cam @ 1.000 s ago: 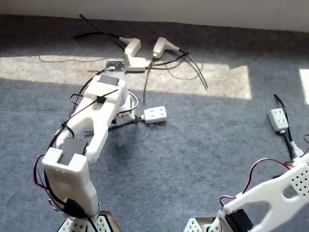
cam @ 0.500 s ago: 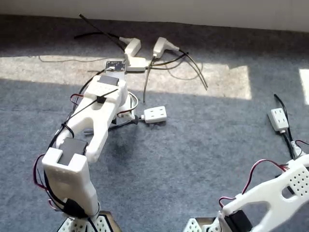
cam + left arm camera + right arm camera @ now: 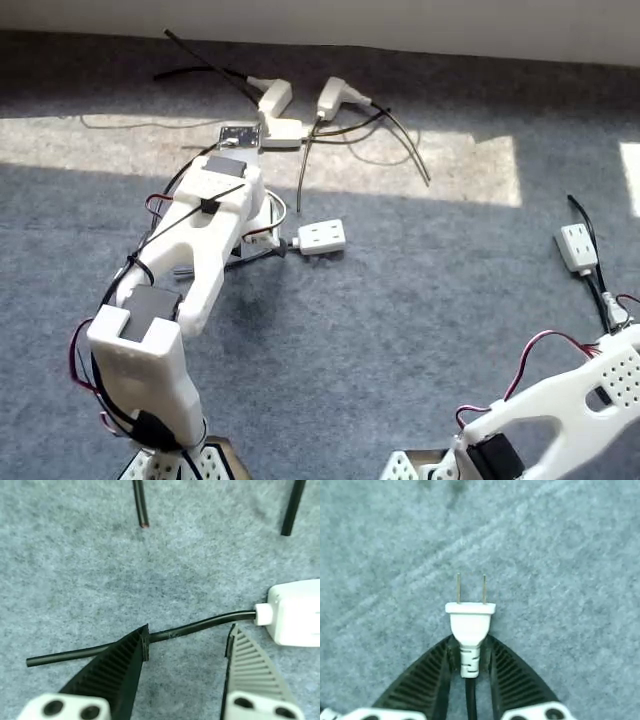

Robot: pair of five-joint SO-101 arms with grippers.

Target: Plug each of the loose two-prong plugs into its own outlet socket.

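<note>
Fingers of the right gripper (image 3: 470, 641) are clamped on the neck of a white two-prong plug (image 3: 470, 620), and its prongs point away from the gripper over the grey carpet (image 3: 560, 555). The left gripper (image 3: 187, 640) has its fingers apart, low over the black cord (image 3: 200, 626) of a white outlet block (image 3: 295, 612). Another outlet block (image 3: 577, 247) lies well apart, near the right arm (image 3: 570, 400).

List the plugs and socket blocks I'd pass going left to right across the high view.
far white plug → centre socket block → right socket block. The second far plug overlaps the centre block's span, so it is left out.
</note>
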